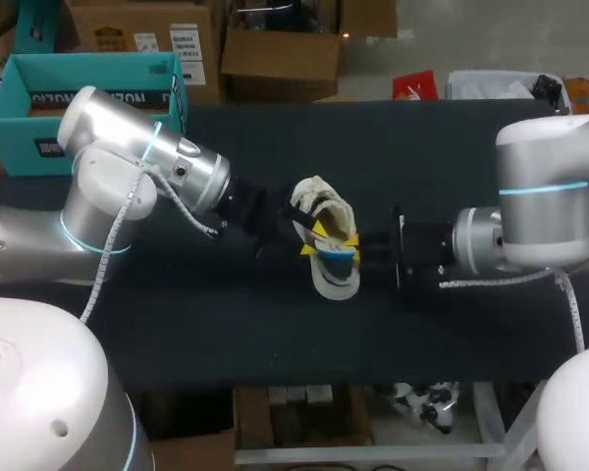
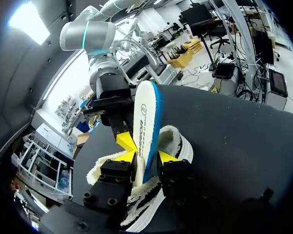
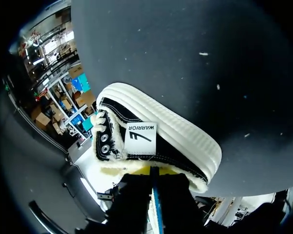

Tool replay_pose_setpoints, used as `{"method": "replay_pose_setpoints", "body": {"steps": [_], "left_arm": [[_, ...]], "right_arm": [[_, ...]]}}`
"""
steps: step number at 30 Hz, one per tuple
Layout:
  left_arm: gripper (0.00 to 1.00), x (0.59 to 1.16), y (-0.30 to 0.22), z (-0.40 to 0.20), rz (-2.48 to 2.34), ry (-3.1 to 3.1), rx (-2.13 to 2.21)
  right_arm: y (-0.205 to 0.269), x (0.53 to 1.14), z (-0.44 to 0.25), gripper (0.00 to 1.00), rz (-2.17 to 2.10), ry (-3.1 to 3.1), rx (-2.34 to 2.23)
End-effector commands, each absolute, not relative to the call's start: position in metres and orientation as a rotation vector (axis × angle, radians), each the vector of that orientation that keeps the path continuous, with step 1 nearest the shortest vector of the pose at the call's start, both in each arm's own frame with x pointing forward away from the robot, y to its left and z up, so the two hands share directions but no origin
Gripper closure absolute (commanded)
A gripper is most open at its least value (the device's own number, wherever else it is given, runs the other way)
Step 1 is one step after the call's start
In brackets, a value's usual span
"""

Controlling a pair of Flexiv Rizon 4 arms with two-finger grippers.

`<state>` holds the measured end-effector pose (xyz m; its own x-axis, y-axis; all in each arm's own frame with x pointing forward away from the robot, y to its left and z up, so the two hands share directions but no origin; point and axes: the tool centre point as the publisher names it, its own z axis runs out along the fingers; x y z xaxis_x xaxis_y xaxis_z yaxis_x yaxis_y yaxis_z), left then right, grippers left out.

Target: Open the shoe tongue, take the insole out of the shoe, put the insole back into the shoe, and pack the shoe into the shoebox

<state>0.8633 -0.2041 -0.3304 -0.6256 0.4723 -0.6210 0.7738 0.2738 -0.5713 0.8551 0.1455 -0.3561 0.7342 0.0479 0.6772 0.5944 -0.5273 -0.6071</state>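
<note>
**Head view.** The shoe lies at the middle of the black table, between the two arms. The left gripper and right gripper meet over it from opposite sides. The blue-edged insole stands out of the shoe between them. The teal shoebox sits at the far left corner, open and with print on its wall. What it holds cannot be told.

**Left wrist view.** The insole stands upright, with a printed logo on its white face. Both yellow tips of the left gripper stand on either side of it, not yet pressing it. A yellow tip of the right gripper touches it just beyond.

**Right wrist view.** The insole runs edge-on between the right gripper's fingers, clamped. Just ahead is the shoe, with its fleece lining, ribbed white sole and a white printed label.
</note>
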Motion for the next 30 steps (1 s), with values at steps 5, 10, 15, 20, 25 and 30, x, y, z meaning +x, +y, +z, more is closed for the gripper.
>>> {"method": "replay_pose_setpoints", "body": {"steps": [5,10,15,20,25,30], "left_arm": [[1.0,0.85,-0.209,-0.325,-1.263,2.199,1.152],[1.0,0.851,-0.21,-0.328,-1.248,2.205,1.149],[1.0,0.851,-0.21,-0.329,-1.248,2.205,1.14],[1.0,0.851,-0.211,-0.331,-1.241,2.206,1.137],[1.0,0.853,-0.21,-0.333,-1.234,2.208,1.131],[1.0,0.864,-0.207,-0.338,-1.224,2.226,1.096]], "right_arm": [[0.144,0.851,-0.357,1.0,-0.769,-0.481,-2.024],[0.148,0.838,-0.35,0.52,-0.791,-0.486,-2.03],[0.154,0.828,-0.341,0.62,-0.813,-0.513,-2.024],[0.163,0.825,-0.337,0.87,-0.808,-0.547,-2.023],[0.165,0.83,-0.338,1.0,-0.794,-0.563,-2.027],[0.162,0.841,-0.345,1.0,-0.781,-0.566,-2.035]]}}
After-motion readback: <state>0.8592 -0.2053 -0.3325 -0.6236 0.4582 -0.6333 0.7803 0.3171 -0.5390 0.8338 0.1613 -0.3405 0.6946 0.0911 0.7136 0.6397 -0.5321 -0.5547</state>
